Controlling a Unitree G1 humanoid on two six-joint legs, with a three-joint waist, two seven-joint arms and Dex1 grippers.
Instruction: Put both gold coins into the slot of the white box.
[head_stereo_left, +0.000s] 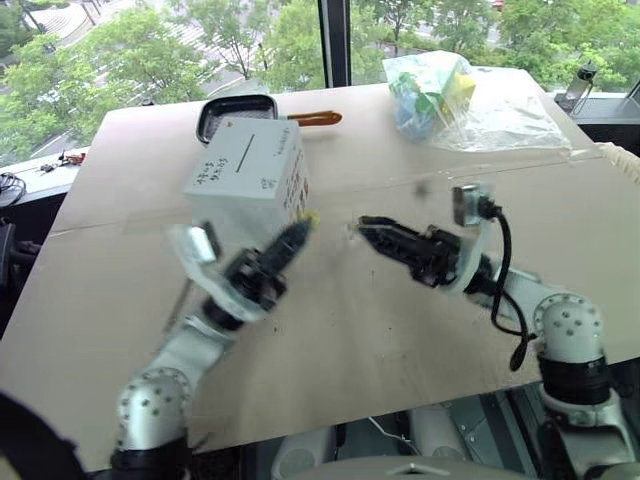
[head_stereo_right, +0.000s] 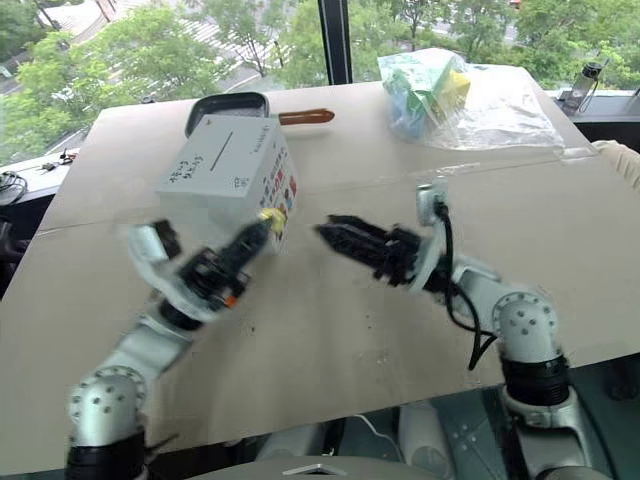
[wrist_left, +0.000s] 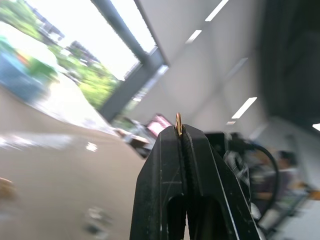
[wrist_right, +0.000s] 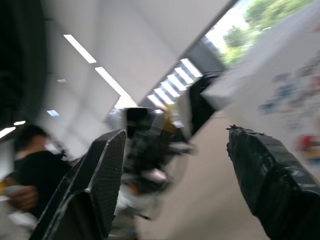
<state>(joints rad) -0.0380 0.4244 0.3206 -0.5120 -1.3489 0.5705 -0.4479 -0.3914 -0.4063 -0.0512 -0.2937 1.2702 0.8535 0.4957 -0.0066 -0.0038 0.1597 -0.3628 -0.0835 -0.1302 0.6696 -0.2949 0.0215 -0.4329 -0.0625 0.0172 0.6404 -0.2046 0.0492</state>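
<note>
A: Left hand (head_stereo_left: 300, 232) clamped shut on a gold coin (wrist_left: 178, 123), edge-on between the fingertips, rim just poking out past them in the left wrist view. Raised off the worktop (head_stereo_left: 350, 330), tip just beside the white box (head_stereo_left: 250, 172), at its lower right corner by the pictured face.

B: And the slot (head_stereo_left: 238, 155)?

A: On the box's top face, a thin dark slit running roughly away from the robot. Lies up and to the left of the left hand's tip, so probably a lift over the top edge needed, then the coin's flat lined up with the slit's long axis. Left arm clearly the nearer one.

B: Right hand (head_stereo_left: 360, 228)?

A: Fingers spread wide in the right wrist view, nothing between them. Points leftward, near the left hand's tip, apart from it.

B: Second coin?

A: Cannot tell where.

B: Anything in the way?

A: Black pan (head_stereo_left: 235, 108) with orange handle directly behind the box, clear plastic bag (head_stereo_left: 465, 100) well apart at the far right. Neither looks an obstruction; the box's own corner probably the thing to clear.
</note>
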